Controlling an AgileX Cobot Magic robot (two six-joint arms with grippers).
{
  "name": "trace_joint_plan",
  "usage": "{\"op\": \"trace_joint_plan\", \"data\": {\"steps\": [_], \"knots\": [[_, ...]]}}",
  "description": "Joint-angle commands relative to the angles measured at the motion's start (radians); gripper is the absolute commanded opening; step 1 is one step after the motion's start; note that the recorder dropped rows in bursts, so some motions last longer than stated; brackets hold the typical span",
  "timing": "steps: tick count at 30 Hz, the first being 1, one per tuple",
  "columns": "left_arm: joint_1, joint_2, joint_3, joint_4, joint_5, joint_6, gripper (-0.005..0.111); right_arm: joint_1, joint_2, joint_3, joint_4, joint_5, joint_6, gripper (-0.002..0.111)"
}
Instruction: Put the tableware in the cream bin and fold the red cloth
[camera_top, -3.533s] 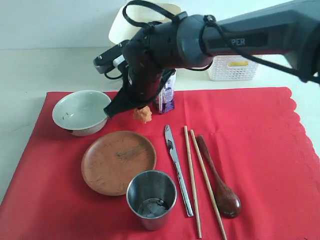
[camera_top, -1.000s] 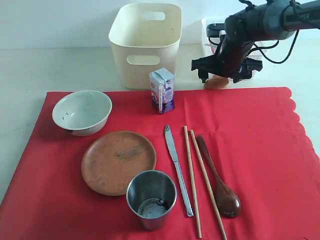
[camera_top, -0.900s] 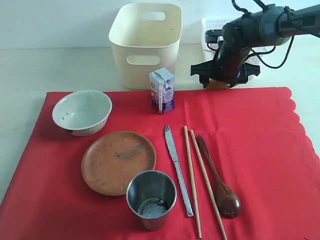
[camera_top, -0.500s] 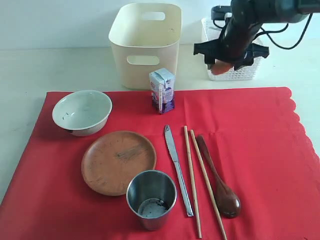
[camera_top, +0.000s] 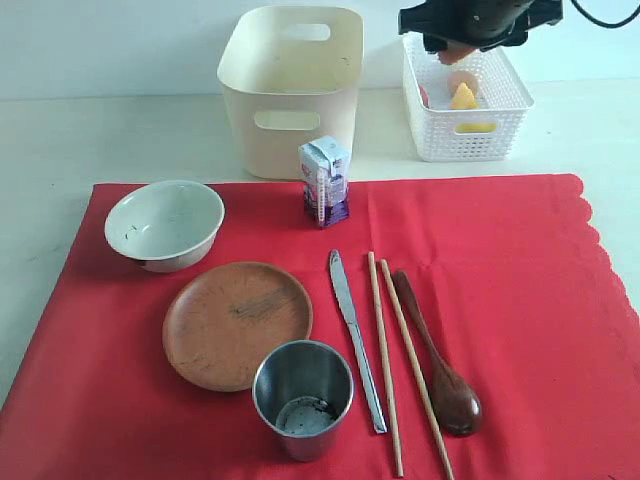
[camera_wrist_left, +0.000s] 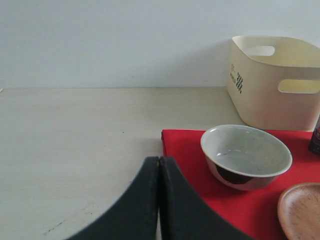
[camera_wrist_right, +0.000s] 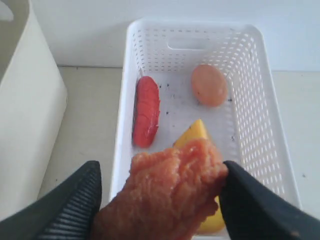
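My right gripper (camera_wrist_right: 160, 169) was clamped on a crumbly orange food piece (camera_wrist_right: 172, 190), with one finger against each side of it. The right arm was raised at the back of the scene and held the piece in the air above the white lattice basket (camera_top: 470, 135). A red sausage (camera_wrist_right: 146, 111), an egg (camera_wrist_right: 209, 85) and a yellow wedge (camera_wrist_right: 192, 134) lay in the basket.

My left gripper (camera_wrist_left: 159, 162) had its jaws pressed together with nothing between them. It hung over the bare table (camera_wrist_left: 75, 140), near the corner of the red cloth (camera_top: 500, 300), and pointed nearly level toward the back, past the left of the bowl (camera_top: 164, 223).

The cloth lay flat and unfolded. The bowl, the plate (camera_top: 237, 323) and the steel cup (camera_top: 303, 396) stood on its left half, with the cup just beside the plate. The knife (camera_top: 353, 335), chopsticks (camera_top: 383, 350) and wooden spoon (camera_top: 458, 408) lay side by side near the middle. A milk carton (camera_top: 326, 182) stood upright at the far edge. The cream bin (camera_top: 290, 95) stood on the table behind the carton, to the left of the basket.
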Motion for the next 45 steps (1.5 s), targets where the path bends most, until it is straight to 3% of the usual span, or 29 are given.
{"op": "trace_joint_plan", "data": {"steps": [1,5,20,26,32,35,38,45], "knots": [[0.002,-0.005,0.0,0.001,-0.002,0.001,0.001,-0.031,0.076,-0.042,-0.023,-0.042,0.031,0.0],[0.002,-0.005,0.0,0.001,-0.002,0.001,0.001,-0.031,0.106,-0.043,-0.057,-0.04,0.052,0.004],[0.002,-0.005,0.0,0.001,-0.002,0.001,0.001,-0.031,0.125,-0.043,-0.029,-0.02,0.087,0.074],[0.002,-0.005,0.0,0.001,-0.002,0.001,0.001,-0.031,0.088,-0.043,-0.004,0.01,0.078,0.085],[0.002,-0.005,0.0,0.001,-0.002,0.001,0.001,-0.031,0.017,-0.043,-0.011,0.119,0.06,0.085],[0.002,-0.005,0.0,0.001,-0.002,0.001,0.001,-0.031,-0.021,-0.043,-0.004,0.17,0.003,0.079],[0.002,-0.005,0.0,0.001,-0.002,0.001,0.001,-0.031,-0.06,-0.043,0.038,0.221,-0.057,0.065],[0.002,-0.005,0.0,0.001,-0.002,0.001,0.001,-0.031,-0.141,-0.041,0.103,0.355,-0.057,0.02]]}}
